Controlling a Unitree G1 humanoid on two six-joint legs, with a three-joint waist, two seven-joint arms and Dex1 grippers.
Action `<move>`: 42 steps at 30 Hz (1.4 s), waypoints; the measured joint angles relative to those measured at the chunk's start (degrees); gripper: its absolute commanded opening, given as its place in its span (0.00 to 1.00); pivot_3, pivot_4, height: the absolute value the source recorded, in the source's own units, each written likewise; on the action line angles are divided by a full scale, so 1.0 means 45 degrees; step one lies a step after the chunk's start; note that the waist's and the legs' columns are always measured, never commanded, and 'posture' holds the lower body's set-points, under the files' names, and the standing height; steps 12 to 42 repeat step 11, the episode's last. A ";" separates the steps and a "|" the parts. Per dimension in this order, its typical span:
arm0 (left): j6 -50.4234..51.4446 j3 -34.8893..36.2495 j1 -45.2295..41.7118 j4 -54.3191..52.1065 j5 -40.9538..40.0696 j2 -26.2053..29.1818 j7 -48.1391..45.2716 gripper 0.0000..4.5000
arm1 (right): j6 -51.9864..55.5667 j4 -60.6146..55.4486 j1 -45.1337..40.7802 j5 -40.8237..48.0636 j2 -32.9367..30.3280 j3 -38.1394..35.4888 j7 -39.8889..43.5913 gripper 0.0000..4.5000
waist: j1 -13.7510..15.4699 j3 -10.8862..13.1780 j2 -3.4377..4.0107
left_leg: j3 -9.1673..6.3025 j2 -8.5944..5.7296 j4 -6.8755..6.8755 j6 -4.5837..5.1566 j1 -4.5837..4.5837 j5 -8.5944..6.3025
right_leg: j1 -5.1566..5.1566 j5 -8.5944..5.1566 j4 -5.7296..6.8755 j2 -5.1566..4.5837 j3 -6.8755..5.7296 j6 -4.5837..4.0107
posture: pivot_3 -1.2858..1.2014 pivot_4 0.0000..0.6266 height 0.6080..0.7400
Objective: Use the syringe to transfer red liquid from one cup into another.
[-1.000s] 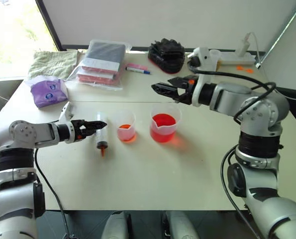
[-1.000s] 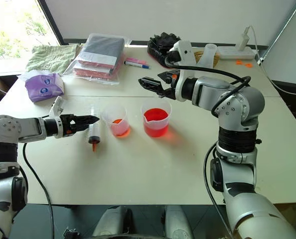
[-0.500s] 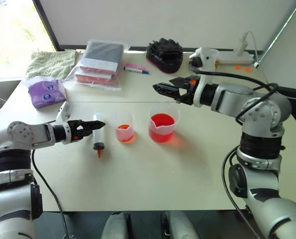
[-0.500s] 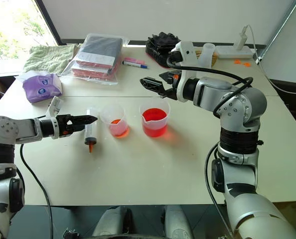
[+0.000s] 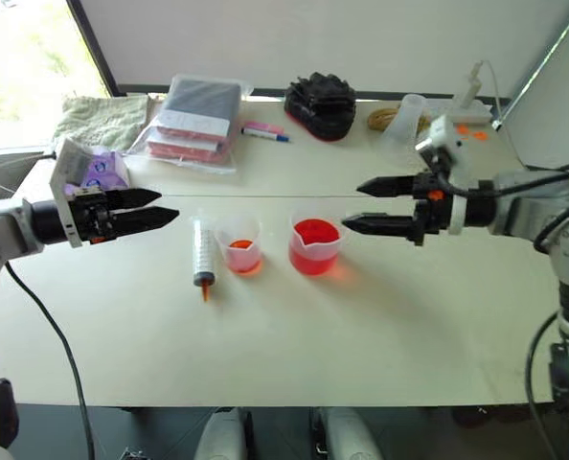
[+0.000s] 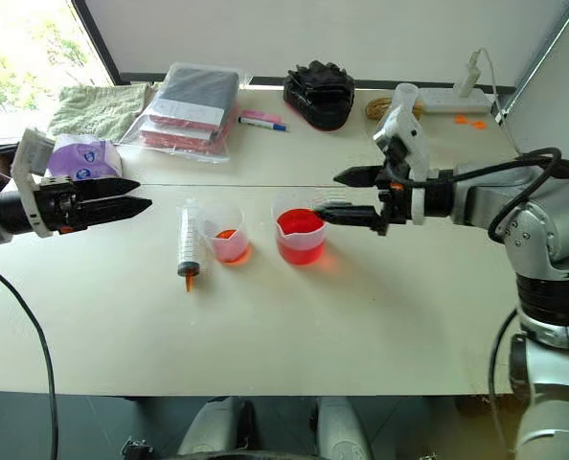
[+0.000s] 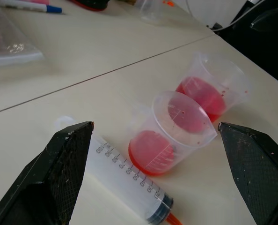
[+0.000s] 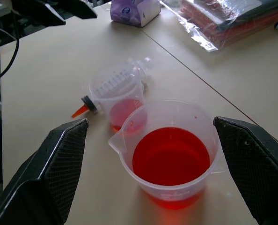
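So both arms are pulling away from the cups compared with a second ago: the left gripper [image 5: 155, 208] is lifting off and back from the syringe [image 5: 203, 256], and the right gripper [image 5: 364, 204] is swinging out to the right of the wider cup [image 5: 314, 245]. Both are gaping wide and holding nothing.

Head views: the syringe is lying flat on the table [image 5: 294, 335], orange tip toward the robot, just left of the narrower cup [image 5: 240, 245]. I'm counting one syringe, two cups with red liquid [image 5: 314, 233], plus one colourless cup [image 5: 409, 113] well back by the cable.

Left wrist view: the syringe barrel is lying right beside the narrower cup, maybe touching, can't tell; the wider cup is sitting just behind it.

Right wrist view: the wider cup is looking about half full, deep red.

Handling guess: the syringe is looking light, stiff and slick, likely to roll, so I'd be pinching it mid-barrel, clear of the plunger. The cups are looking thin and tippy, so no bumping.
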 measured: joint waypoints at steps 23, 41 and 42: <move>-0.1228 0.0542 0.1904 -0.1332 0.0123 0.1031 -0.1584 1.00 | -0.4259 0.1675 0.0349 -0.2754 -0.1536 0.1636 0.3558 1.00 | 0.0024 0.0018 0.0017 | 0.0037 0.0020 0.0003 0.0007 0.0008 -0.0004 | -0.0006 0.0000 -0.0003 0.0011 0.0013 0.0000 | 0.52 0.24 1.00; -0.1228 0.0542 0.1904 -0.1332 0.0123 0.1031 -0.1584 1.00 | -0.4259 0.1675 0.0349 -0.2754 -0.1536 0.1636 0.3558 1.00 | 0.0024 0.0018 0.0017 | 0.0037 0.0020 0.0003 0.0007 0.0008 -0.0004 | -0.0006 0.0000 -0.0003 0.0011 0.0013 0.0000 | 0.52 0.24 1.00; -0.1228 0.0542 0.1904 -0.1332 0.0123 0.1031 -0.1584 1.00 | -0.4259 0.1675 0.0349 -0.2754 -0.1536 0.1636 0.3558 1.00 | 0.0024 0.0018 0.0017 | 0.0037 0.0020 0.0003 0.0007 0.0008 -0.0004 | -0.0006 0.0000 -0.0003 0.0011 0.0013 0.0000 | 0.52 0.24 1.00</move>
